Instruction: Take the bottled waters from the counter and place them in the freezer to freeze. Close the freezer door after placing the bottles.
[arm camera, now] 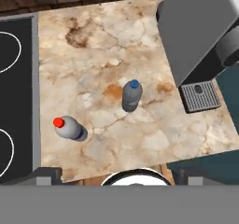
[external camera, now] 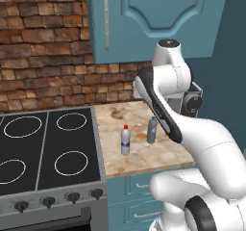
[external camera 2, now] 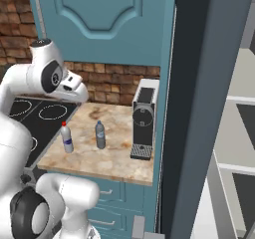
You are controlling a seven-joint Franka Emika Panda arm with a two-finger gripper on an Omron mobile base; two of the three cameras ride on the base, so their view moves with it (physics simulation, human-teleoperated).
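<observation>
My gripper [arm camera: 119,178] wide open, holds nothing, hangs high over counter [arm camera: 116,41]. Red-cap bottle [arm camera: 69,128] stands near front edge by stove [arm camera: 14,92]. Blue-cap bottle [arm camera: 131,95] mid-counter, apart. First step: go down, grab one bottle.

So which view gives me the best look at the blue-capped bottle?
The hand view: it looks almost straight down on the blue-capped bottle, standing clear on the counter with nothing in front. In the left base view the arm crowds its right side. The right base view shows it whole but small.
</observation>
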